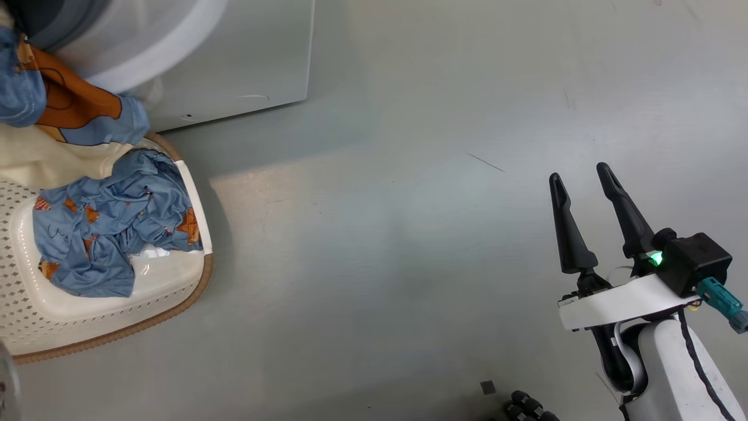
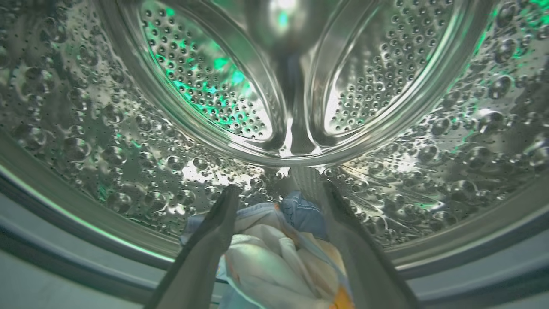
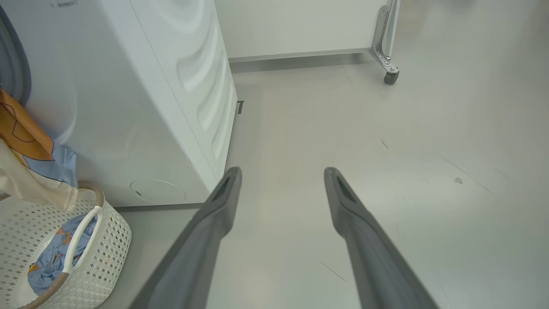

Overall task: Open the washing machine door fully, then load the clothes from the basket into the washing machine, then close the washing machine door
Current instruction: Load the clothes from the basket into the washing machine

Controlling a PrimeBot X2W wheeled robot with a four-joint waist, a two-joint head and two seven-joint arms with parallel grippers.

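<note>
Left hand (image 2: 279, 187) seen inside steel drum (image 2: 107, 141) of washing machine (image 1: 245, 64), fingers spread wide; clothes (image 2: 274, 257) lying between them at lower centre of frame, over drum lip. Head view: part of clothes draped from machine opening at upper left down toward basket (image 1: 117, 310), rest bundled in basket at left edge. Right hand (image 1: 578, 173) held wide, nothing gripped, at lower right above floor (image 1: 409, 234)
</note>
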